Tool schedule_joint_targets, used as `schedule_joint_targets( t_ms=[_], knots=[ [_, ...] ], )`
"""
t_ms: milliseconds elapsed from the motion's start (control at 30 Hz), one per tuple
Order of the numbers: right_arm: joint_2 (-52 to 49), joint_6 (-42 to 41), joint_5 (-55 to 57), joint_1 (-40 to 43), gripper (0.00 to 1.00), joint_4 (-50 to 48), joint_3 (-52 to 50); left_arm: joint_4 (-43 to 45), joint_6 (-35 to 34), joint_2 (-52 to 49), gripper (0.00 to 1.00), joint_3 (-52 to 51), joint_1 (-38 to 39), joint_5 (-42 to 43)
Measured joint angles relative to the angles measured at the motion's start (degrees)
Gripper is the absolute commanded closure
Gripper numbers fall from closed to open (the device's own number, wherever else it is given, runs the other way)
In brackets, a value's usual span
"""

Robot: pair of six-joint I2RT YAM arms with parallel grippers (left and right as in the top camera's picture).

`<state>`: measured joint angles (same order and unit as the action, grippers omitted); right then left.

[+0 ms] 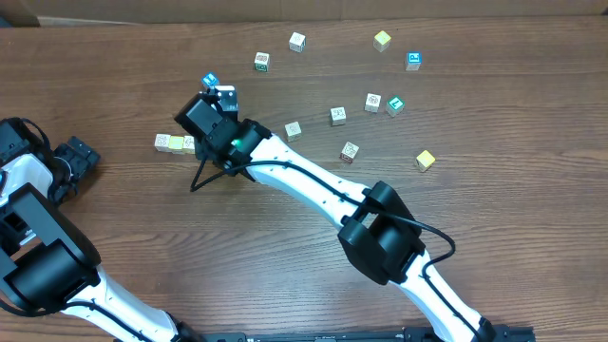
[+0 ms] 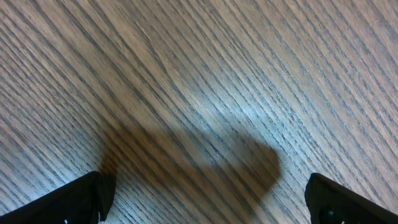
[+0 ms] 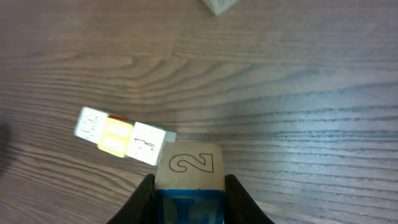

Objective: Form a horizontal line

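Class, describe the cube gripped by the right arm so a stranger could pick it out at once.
On the left half of the wooden table, find the short white-yellow-white row. At its right end the right gripper clamps one cube in its jaws. Unlike its white and yellow neighbours, it shows an outlined 2 on top and a blue side.

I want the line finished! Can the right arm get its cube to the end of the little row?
Probably yes. The right arm holds in its jaws the cube marked 2, close beside the white end cube of the row, with nothing seen between them.
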<state>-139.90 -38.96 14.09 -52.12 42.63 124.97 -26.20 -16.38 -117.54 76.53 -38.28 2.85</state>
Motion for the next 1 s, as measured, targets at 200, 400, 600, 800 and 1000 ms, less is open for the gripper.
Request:
schedule_joint_targets(
  t_ms=[200,400,600,800,1000],
  knots=[
    [-3.30,0.02,-0.81,0.00,0.84,-1.07,-0.61,0.00,0.00,0.00,0.00,0.00,0.00,0.02],
    [-4.87,0.02,-2.45,0.00,0.84,-2.34,-0.63,0.00,0.00,0.00,0.00,0.00,0.00,0.00],
    [-4.92,0.04,-3.19,0.00,0.83,-3.76,-0.63,0.00,0.00,0.00,0.00,0.00,0.00,0.00],
    [-4.92,0.02,-3.32,0.00,0.77,-4.09,-0.63,0.00,0.00,0.00,0.00,0.00,0.00,0.00],
    [-4.92,0.00,-3.45,0.00,0.72,-4.09,-0.63,0.00,0.00,0.00,0.00,0.00,0.00,0.00]
  ],
)
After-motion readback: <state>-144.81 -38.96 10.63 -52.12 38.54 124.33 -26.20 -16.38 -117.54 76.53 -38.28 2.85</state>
